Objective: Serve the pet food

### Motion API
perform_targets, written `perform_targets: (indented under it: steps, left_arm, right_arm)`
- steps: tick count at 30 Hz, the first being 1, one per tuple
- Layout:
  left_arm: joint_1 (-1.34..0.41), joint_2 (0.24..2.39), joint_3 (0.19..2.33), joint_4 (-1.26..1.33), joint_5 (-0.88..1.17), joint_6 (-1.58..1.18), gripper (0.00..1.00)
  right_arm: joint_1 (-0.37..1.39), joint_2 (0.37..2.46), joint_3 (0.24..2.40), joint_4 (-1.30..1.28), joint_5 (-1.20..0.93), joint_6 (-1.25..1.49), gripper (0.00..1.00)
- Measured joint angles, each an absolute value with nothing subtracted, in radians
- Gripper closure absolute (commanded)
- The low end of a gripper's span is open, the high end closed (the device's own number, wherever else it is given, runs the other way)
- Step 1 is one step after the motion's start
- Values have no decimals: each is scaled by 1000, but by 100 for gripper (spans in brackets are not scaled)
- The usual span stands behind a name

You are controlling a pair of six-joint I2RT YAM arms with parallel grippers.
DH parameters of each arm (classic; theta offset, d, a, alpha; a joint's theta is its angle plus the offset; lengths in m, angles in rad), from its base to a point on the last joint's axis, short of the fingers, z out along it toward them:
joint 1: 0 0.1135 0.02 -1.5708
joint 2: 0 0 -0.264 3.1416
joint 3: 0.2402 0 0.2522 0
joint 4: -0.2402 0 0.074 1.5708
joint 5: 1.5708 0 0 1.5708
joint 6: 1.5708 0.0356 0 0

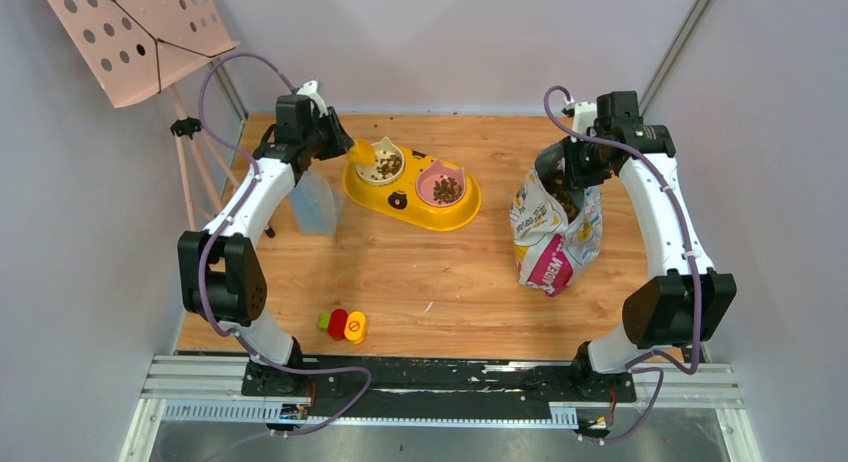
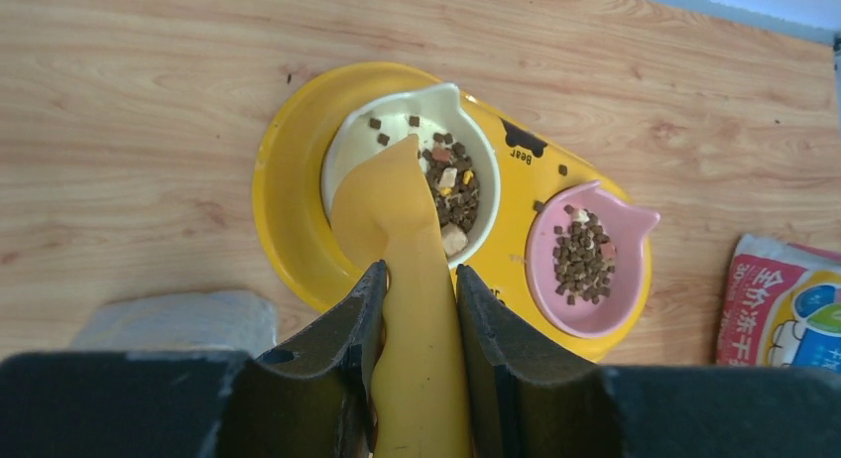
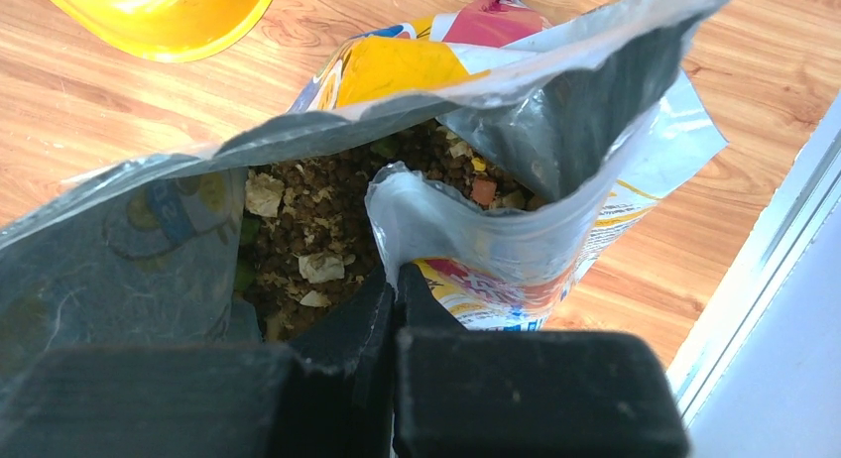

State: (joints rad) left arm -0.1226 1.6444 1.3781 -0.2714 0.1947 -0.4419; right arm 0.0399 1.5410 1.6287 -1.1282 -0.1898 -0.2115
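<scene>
Currently we tip kibble (image 2: 459, 204) into the white bowl (image 2: 347, 144), left gripper (image 2: 420, 276) clamped on the scoop (image 2: 395, 215), right gripper (image 3: 395, 282) pinching the bag (image 3: 516, 242); next: level, withdraw.

There are two arms, left arm (image 1: 250, 197) and right arm (image 1: 665, 207), with one gripper each: left gripper (image 2: 420, 273) and right gripper (image 3: 395, 278). One yellow scoop (image 2: 392, 215). One yellow tray (image 2: 283, 210) holds two bowls, a cream bowl (image 2: 352, 151) and a pink bowl (image 2: 635, 220). One food bag (image 1: 555, 237). One pale container (image 1: 315, 204). Seemingly three small coloured caps (image 1: 342, 325), too small to be sure. The pet food pellets (image 2: 583, 258) are beyond counting.
</scene>
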Motion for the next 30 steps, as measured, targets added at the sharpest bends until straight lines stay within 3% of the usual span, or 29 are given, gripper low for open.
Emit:
perform_targets:
  steps: [14, 22, 30]
  left_arm:
    - [-254, 1648, 1561, -325, 190, -233, 100]
    - [-294, 1648, 1726, -282, 437, -317, 100]
    - [-517, 1677, 1880, -155, 694, -452, 100]
  right_arm:
    - [35, 1541, 1687, -1163, -192, -204, 100]
    - [30, 1544, 1828, -1225, -213, -173, 100]
    - [29, 1553, 1838, -1235, -237, -154, 100]
